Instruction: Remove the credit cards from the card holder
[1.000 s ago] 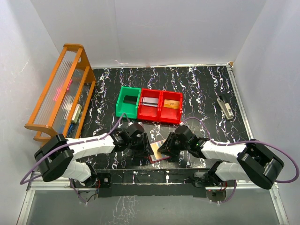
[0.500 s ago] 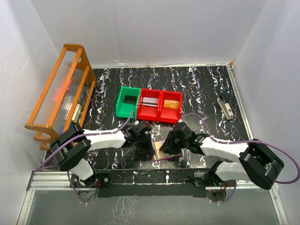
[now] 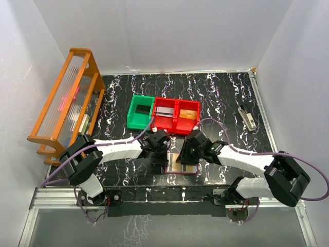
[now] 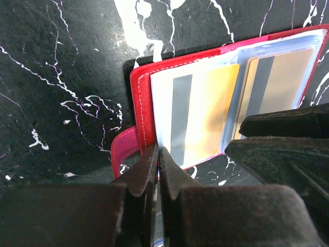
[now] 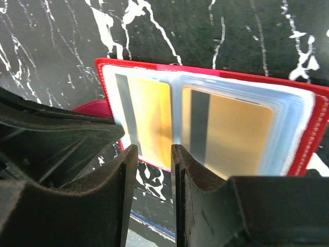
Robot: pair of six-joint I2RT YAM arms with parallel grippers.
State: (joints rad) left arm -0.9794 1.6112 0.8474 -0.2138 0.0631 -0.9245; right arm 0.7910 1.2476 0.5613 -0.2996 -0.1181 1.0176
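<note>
A dark-red, leather-like bifold card holder [image 3: 181, 165] lies open on the black, white-veined worktop [image 3: 221, 92], near its front edge, with flat gold-and-tan plastic credit cards [image 5: 226, 134] tucked in its glossy bluish sleeves [image 5: 289, 110]. The left claw [image 4: 158, 154] is clenched at a corner beside the snap tab [image 4: 123, 146]; whether it nips a sleeve cannot be told. The right claw [image 5: 154, 152], part-released and empty, hangs over the holder's edge. The risk: slick sleeves could drag the light holder along, or a thin card could slip the pinch.
</note>
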